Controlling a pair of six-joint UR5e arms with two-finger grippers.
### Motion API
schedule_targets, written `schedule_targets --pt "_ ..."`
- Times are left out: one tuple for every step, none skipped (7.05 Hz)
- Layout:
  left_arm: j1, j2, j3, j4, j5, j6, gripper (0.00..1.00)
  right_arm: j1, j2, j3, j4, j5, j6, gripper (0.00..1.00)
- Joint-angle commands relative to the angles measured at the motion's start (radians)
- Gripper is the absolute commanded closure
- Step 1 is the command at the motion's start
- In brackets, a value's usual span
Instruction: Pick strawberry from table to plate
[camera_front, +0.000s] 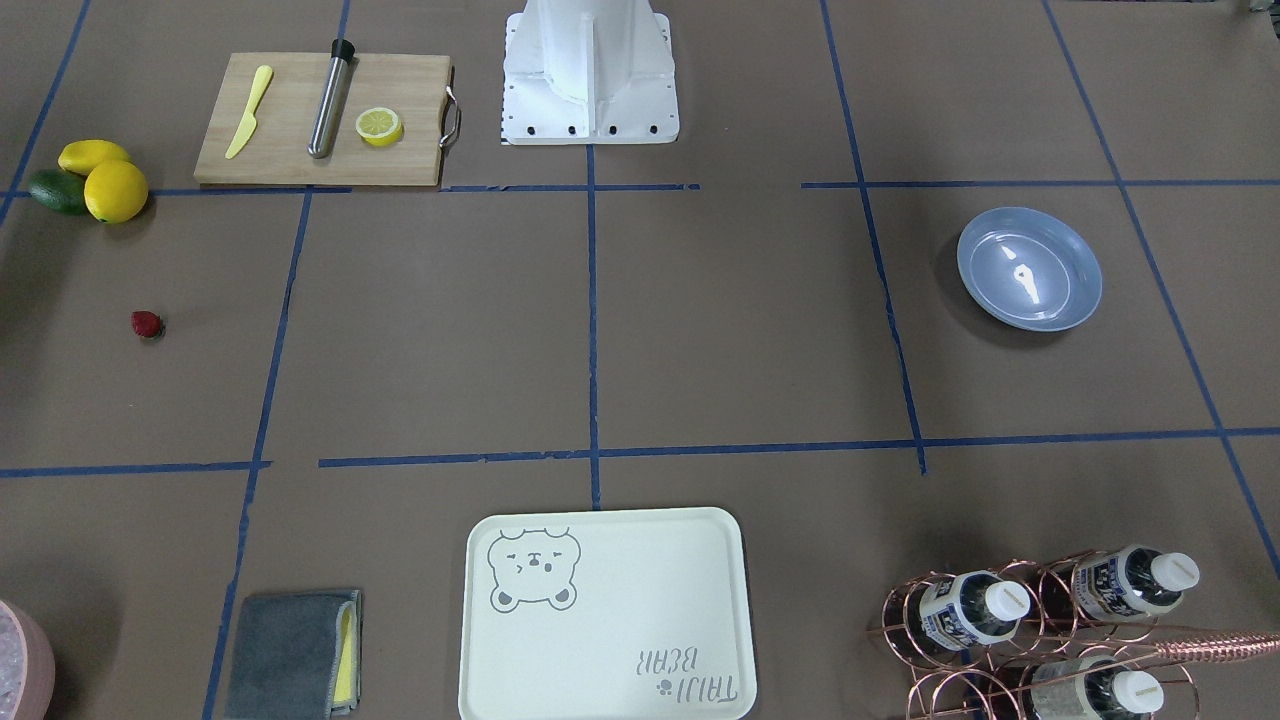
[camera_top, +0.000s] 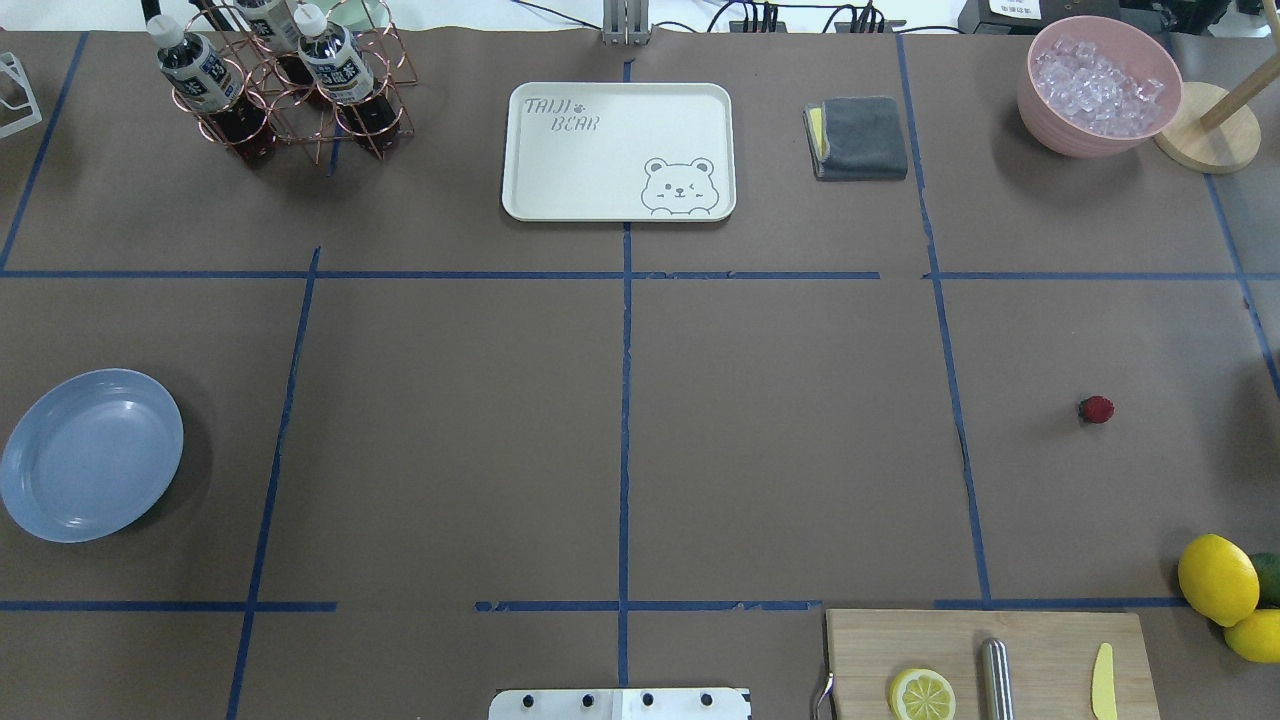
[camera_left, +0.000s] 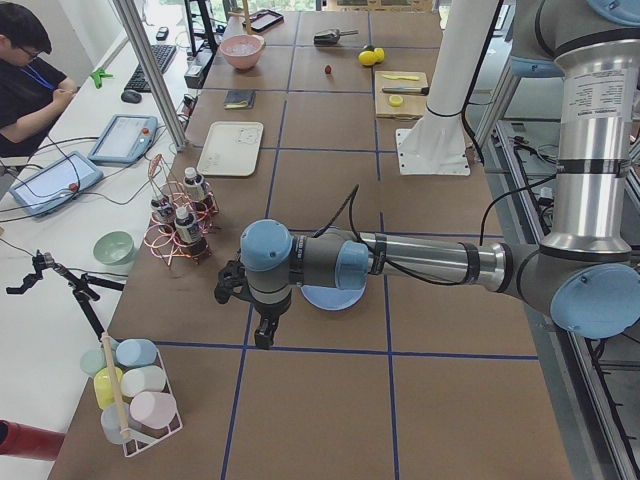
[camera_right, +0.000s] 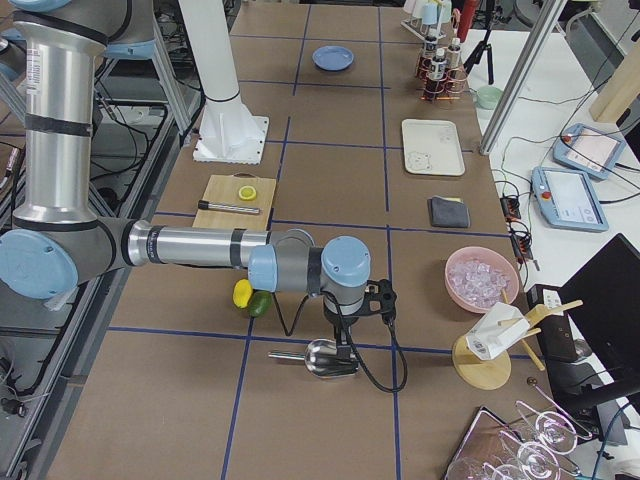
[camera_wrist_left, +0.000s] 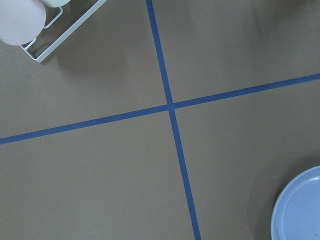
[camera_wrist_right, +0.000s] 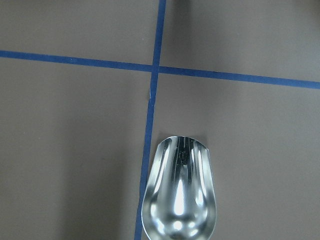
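The right gripper (camera_right: 344, 345) hangs fingers-down at the bench's right end, directly over a polished steel scoop (camera_wrist_right: 180, 200). It shows only in the side view, so I cannot tell whether its jaws are parted or closed. The same goes for the left gripper (camera_left: 263, 338), which points down at a crossing of blue tape lines at the opposite end.

From the right gripper the strawberry (camera_top: 1096, 409) lies inward, toward the middle of the bench (camera_top: 450, 430). It sits alone on bare brown paper, well apart from the two glossy yellow lemons (camera_top: 1217, 578) on the robot's side. It is a tiny dark-red, rounded berry. Its green cap seems to face the bench's centre, which would put its long axis along the bench's length, though it is too small to be sure.

The right arm is clearly the nearer one to the berry. The plate (camera_top: 90, 455), round, shallow, smooth light blue with a raised rim, lies just beside the left gripper and far across the bench from the right one. Nothing is on it, so the pick is not yet begun.
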Motion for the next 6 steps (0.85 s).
schedule_targets --pt "0.009 0.0 -0.003 0.0 -0.001 0.0 0.0 0.0 0.0 0.0 0.0 0.0 -0.002 0.0" --pt "0.009 0.0 -0.009 -0.002 -0.001 0.0 0.0 0.0 0.0 0.0 0.0 0.0 0.0 0.0" --pt "0.009 0.0 -0.008 -0.021 0.001 0.002 0.0 0.0 0.0 0.0 0.029 0.0 0.0 0.0" --pt "0.017 0.017 -0.006 -0.102 0.01 0.009 0.0 0.0 0.002 0.002 0.122 0.029 0.002 0.0" --pt "0.035 0.018 -0.006 -0.156 0.01 0.008 0.0 0.0 0.002 0.002 0.167 0.061 0.006 0.0" --pt "0.05 0.017 -0.006 -0.21 0.004 0.011 0.0 0.0 0.002 0.008 0.179 0.078 0.0 0.0"
